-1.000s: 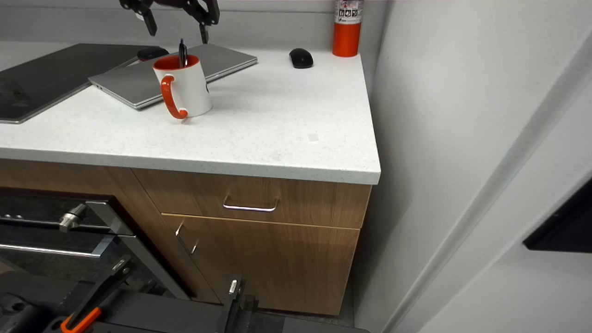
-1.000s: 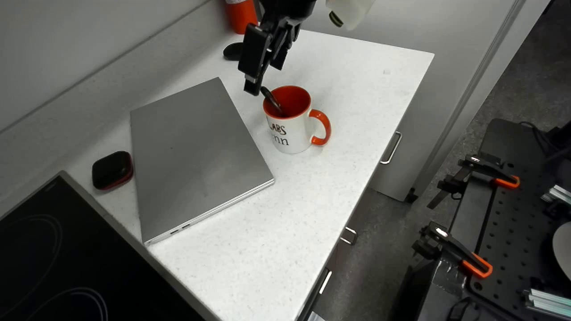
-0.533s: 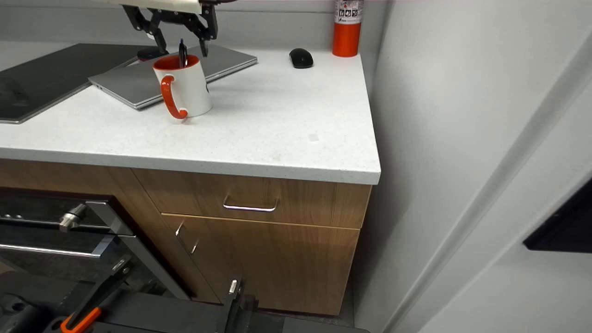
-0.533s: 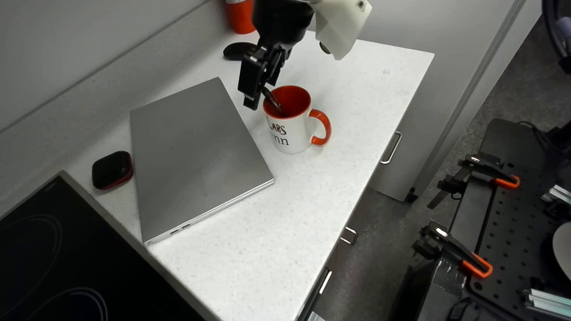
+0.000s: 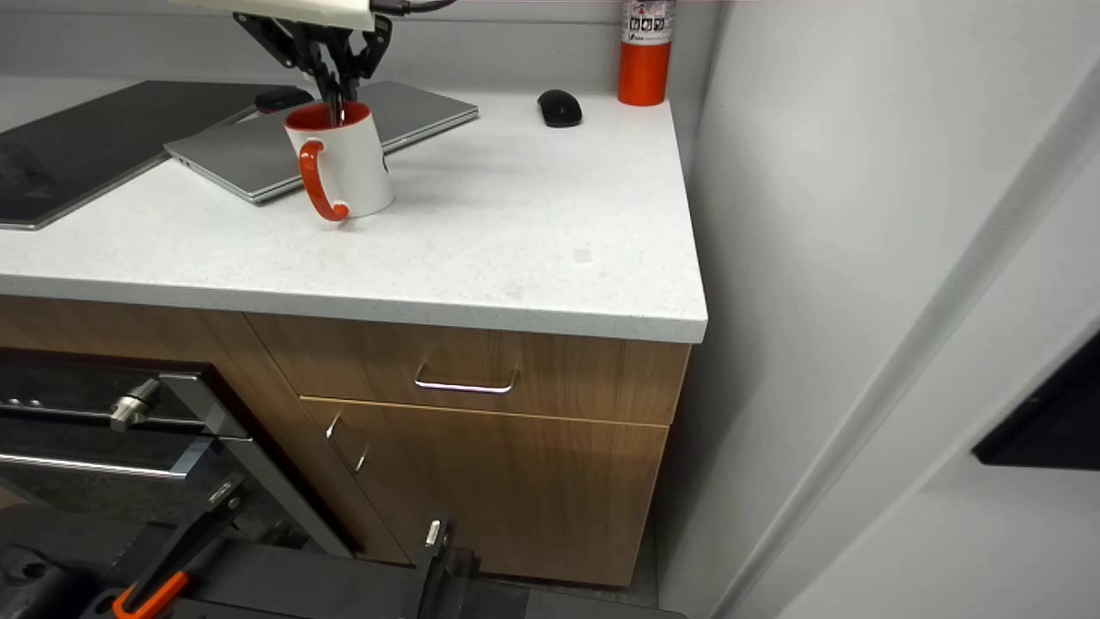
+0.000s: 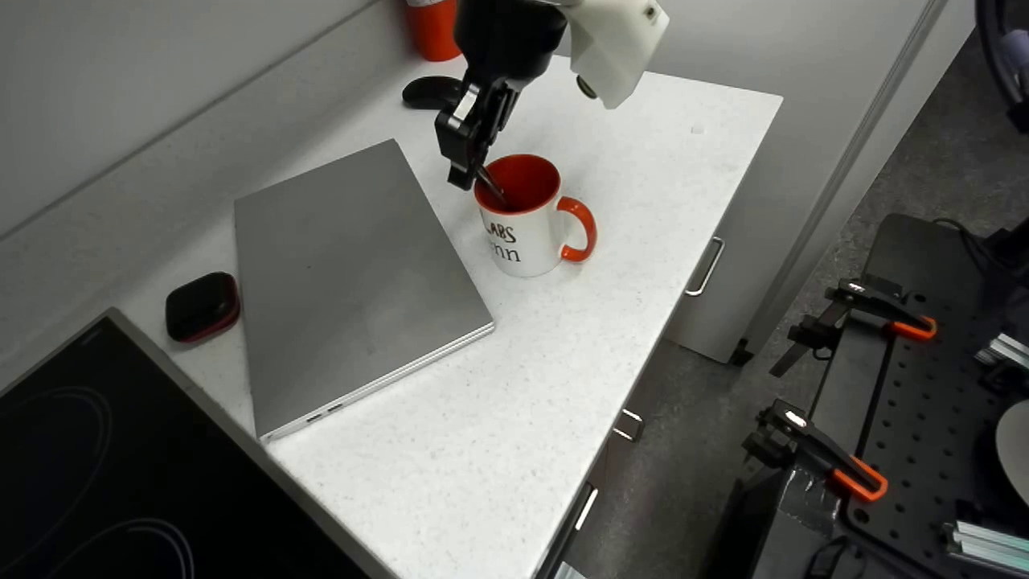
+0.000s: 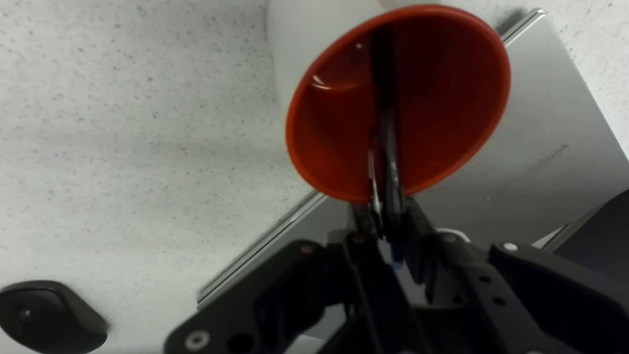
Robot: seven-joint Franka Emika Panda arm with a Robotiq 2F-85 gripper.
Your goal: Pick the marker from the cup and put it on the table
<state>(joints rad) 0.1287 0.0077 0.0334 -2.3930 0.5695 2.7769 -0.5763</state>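
- In the wrist view's lower centre, the marker [image 7: 391, 164] is being pinched by the almost-closed end effector [image 7: 389, 216].
- Its long axis is being directed up-frame, into the cup [image 7: 452, 113].

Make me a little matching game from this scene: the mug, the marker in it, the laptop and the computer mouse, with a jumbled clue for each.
Things:
1. mug
2. marker
3. laptop
4. computer mouse

Clues:
A. grey and closed
B. standing upright, white outside and red-orange inside
C. small, black and rounded, resting on the white countertop
D. lower part inside the mug, upper part between the fingers of the end effector, the robot's grasping part

Right pairs: 1-B, 2-D, 3-A, 4-C
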